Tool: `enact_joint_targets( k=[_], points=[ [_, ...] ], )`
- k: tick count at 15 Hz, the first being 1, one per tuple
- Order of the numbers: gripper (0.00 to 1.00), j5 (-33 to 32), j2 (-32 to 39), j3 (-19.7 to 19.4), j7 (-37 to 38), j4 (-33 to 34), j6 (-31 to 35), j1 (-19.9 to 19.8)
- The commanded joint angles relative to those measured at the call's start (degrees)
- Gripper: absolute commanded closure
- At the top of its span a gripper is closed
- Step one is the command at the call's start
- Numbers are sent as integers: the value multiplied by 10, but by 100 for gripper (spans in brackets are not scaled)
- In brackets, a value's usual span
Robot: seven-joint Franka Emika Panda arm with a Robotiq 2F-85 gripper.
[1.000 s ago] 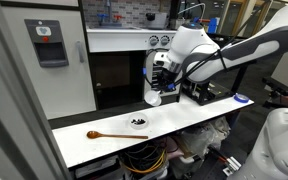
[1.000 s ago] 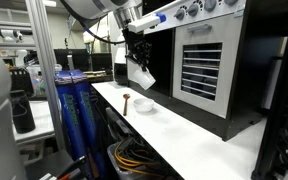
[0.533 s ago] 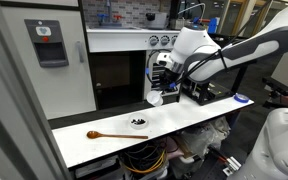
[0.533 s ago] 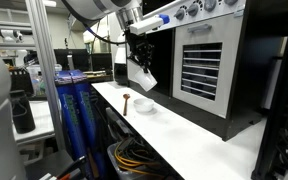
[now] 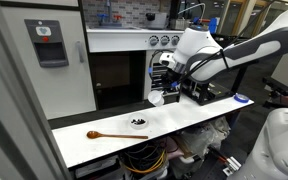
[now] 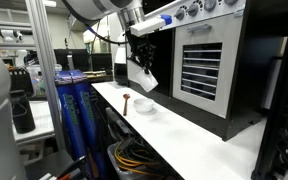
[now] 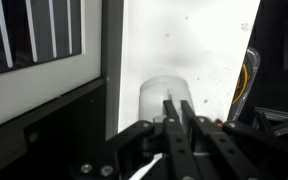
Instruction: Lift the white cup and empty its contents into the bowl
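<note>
The gripper is clamped on the white cup, its fingers nearly shut on a thin part of it, and holds it in the air above the bench. In an exterior view the white cup hangs tilted, its body slanting down toward 5 o'clock from the gripper. It touches neither the bench nor the bowl.

The bowl stands on the white bench, at about 7 o'clock from the cup and near it. Inside the bowl lies a small dark heap, its contents, so the bits are already in the bowl rather than in the cup. In an exterior view the bowl sits nearly straight below the cup, at 6 o'clock, with clear air between them. From that angle I cannot see into it.

A brown wooden spoon lies flat on the bench at about 8 o'clock from the bowl, apart from it, its rounded end pointing away from the bowl.

In the wrist view the gripper reaches up from the bottom edge with its fingers close together, and the pale cup shows just beyond them at 12 o'clock, blurred against the white bench. Whether anything remains inside the cup cannot be told.
</note>
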Motion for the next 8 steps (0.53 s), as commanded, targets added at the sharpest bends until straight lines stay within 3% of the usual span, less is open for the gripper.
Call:
enact_joint_targets(
  k=[1, 8],
  points=[
    [98, 23, -20, -8, -18, -29, 32, -12],
    [98, 46, -44, -46, -25, -72, 73, -16]
  ],
)
